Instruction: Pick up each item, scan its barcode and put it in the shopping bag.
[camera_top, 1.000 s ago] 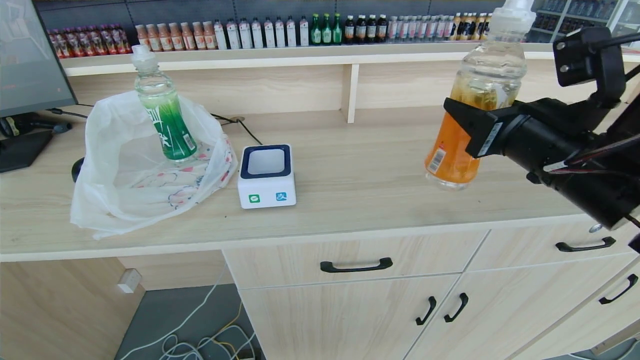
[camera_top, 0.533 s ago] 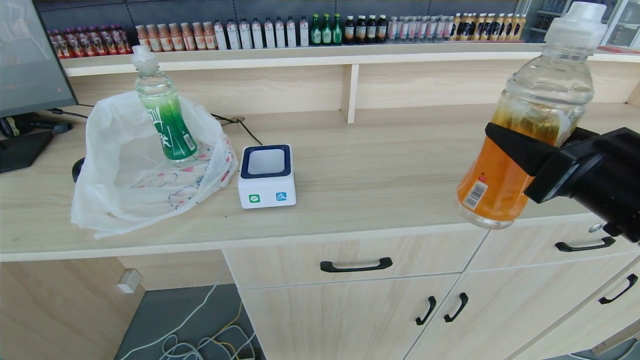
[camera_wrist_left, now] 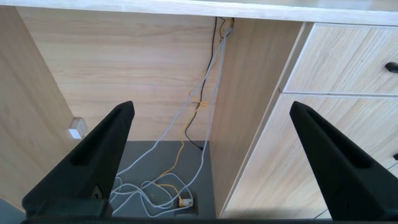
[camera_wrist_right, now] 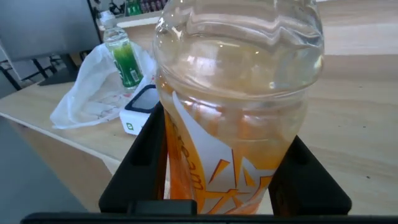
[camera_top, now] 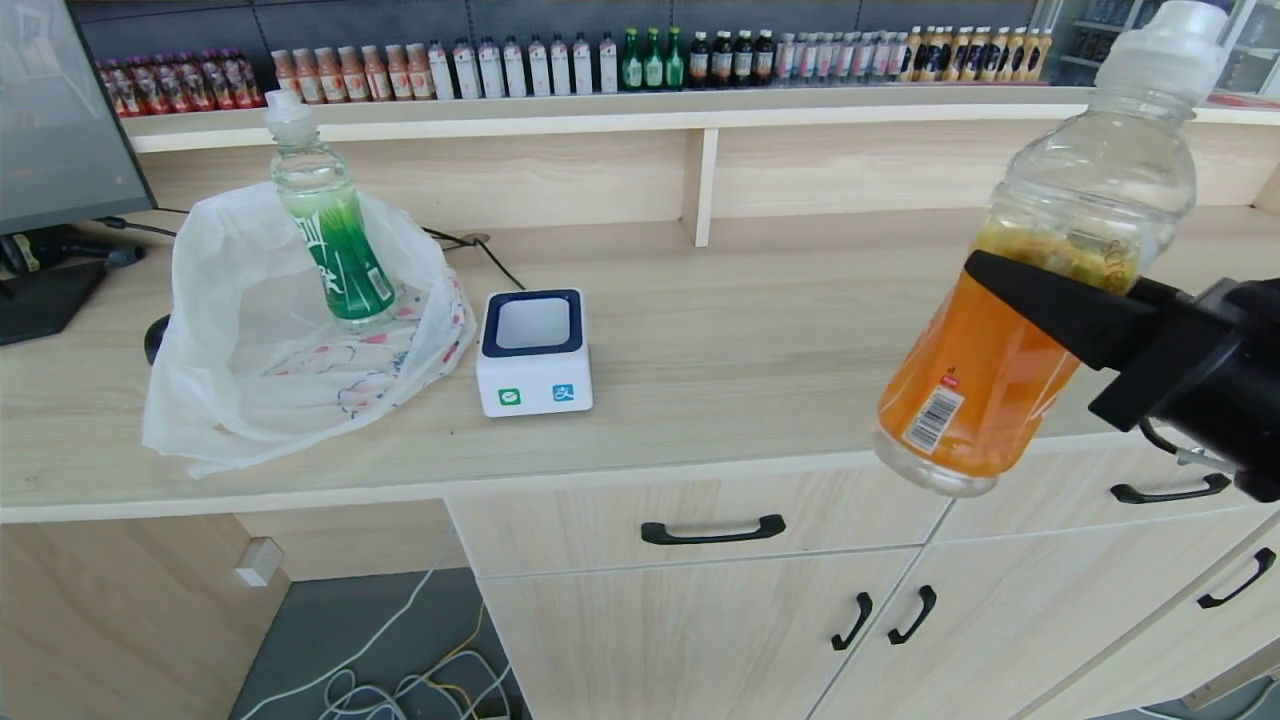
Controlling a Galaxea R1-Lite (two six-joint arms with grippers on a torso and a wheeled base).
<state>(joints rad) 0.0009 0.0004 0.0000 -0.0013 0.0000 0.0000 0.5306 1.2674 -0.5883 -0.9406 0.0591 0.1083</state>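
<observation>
So the orange bottle (camera_top: 1010, 330) is up off the table (camera_top: 750, 340) on the right, tilted with its barcode (camera_top: 930, 420) facing out, I'd guess so the scanner (camera_top: 533, 350) can read it. The right fingers (camera_top: 1060, 305) are clamped around its middle. The left fingers (camera_wrist_left: 93, 168) are spread wide with nothing in them, down by the cabinet (camera_wrist_left: 336, 68). The green bottle (camera_top: 335, 240) sits in the bag (camera_top: 250, 370).

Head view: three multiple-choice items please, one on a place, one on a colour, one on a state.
1. Relative to the bag, the scanner sits: A) inside; B) to its right; C) to its left.
2. The drink in the held bottle is: A) blue; B) red; C) orange.
3. The right gripper is: A) shut on the held bottle; B) open; C) shut on nothing.
Key: 1 B, it stands beside the bag's right edge; 2 C, orange liquid fills its lower part; 3 A, its fingers clamp the bottle's sides.
</observation>
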